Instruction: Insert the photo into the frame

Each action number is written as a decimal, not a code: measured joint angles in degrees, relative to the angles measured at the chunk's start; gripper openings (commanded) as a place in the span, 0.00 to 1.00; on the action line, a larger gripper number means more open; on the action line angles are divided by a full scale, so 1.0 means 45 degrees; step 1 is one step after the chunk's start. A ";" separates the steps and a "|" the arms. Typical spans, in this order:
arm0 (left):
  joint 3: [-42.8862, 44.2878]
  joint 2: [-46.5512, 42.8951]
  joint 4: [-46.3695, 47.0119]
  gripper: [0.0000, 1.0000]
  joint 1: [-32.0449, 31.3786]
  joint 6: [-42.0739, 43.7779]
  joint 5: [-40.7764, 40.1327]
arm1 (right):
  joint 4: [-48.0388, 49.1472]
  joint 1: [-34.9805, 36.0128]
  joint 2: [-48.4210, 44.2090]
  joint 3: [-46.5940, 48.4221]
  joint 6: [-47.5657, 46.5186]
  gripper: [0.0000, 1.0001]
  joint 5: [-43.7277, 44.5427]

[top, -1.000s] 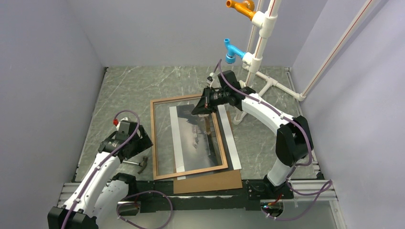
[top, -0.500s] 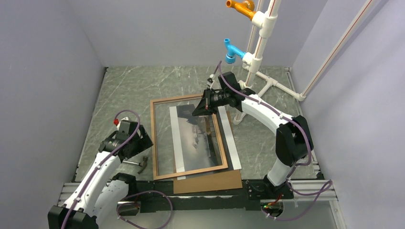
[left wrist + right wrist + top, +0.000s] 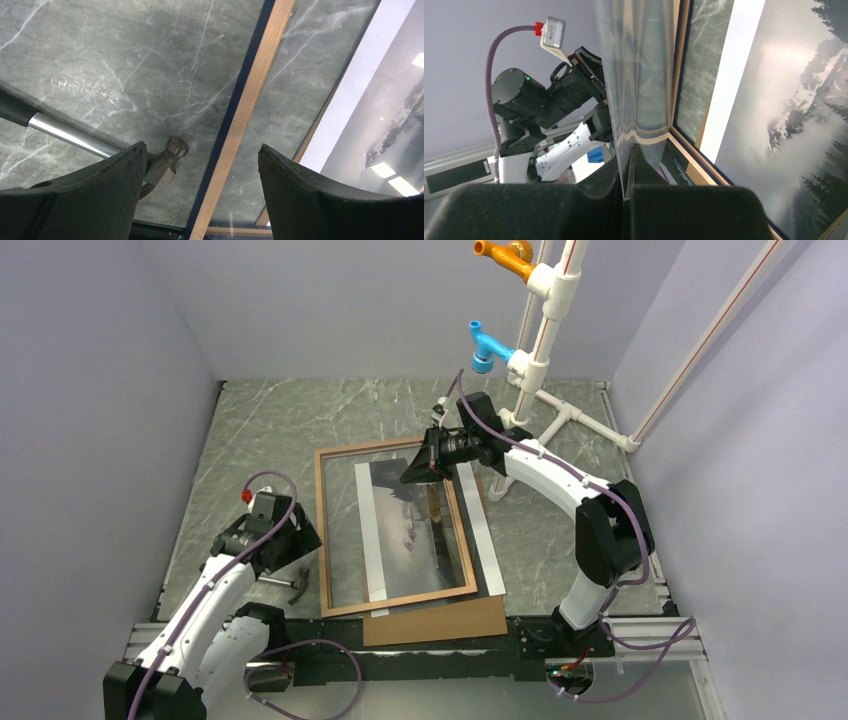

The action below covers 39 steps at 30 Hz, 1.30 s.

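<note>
**Grey-green marbled bench, frame lying over the print**

Grey-green veined stone pattern covers the bench [image 3: 270, 420], which is boxed in by plain lavender walls. A white pipe stand with an orange and a blue tap [image 3: 545, 330] rises behind the right hand [image 3: 626, 167].

That hand is clenched on a clear glossy sheet [image 3: 639, 75], which it holds on edge above the large grey mountain-and-lake photo [image 3: 410, 530]. The photo lies flat beneath the thin brown wooden frame [image 3: 322, 540]. One of its white bands shows inside the rails, and the other pokes out past the rail under the right hand.

A plain brown backing board [image 3: 440, 620] lies under the near edge.

The left hand [image 3: 200, 147] hangs released, its fingers spread. A steel-handled hammer [image 3: 167, 162] lies directly below it, just beside the frame's rail.
</note>
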 measured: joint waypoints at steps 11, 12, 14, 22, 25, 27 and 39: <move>-0.0097 0.0068 0.0112 0.79 0.0000 0.0005 0.0063 | 0.0384 -0.0058 0.0170 0.0000 0.0180 0.00 -0.0325; -0.0097 0.0063 0.0117 0.79 0.0000 0.0000 0.0063 | 0.0325 -0.0068 0.0180 0.0000 0.0107 0.00 -0.0321; -0.0097 0.0039 0.0112 0.78 0.0000 0.0000 0.0058 | 0.0165 -0.0092 0.0185 0.0000 -0.0024 0.00 -0.0306; -0.0097 -0.0024 0.0112 0.76 0.0000 -0.0015 0.0053 | -0.0015 -0.0121 0.0185 -0.0282 -0.0340 0.00 -0.0311; -0.0097 -0.0024 0.0112 0.75 0.0000 -0.0019 0.0049 | -0.0117 -0.0165 0.0185 -0.0427 -0.0471 0.00 -0.0316; -0.0112 -0.0024 0.0117 0.75 0.0000 -0.0019 0.0049 | -0.0160 -0.0199 0.0185 -0.0500 -0.0529 0.00 -0.0325; -0.0593 0.0238 0.0471 0.70 0.0000 -0.0024 0.0058 | 0.0087 -0.0350 0.0267 -0.0869 -0.0573 0.00 -0.0767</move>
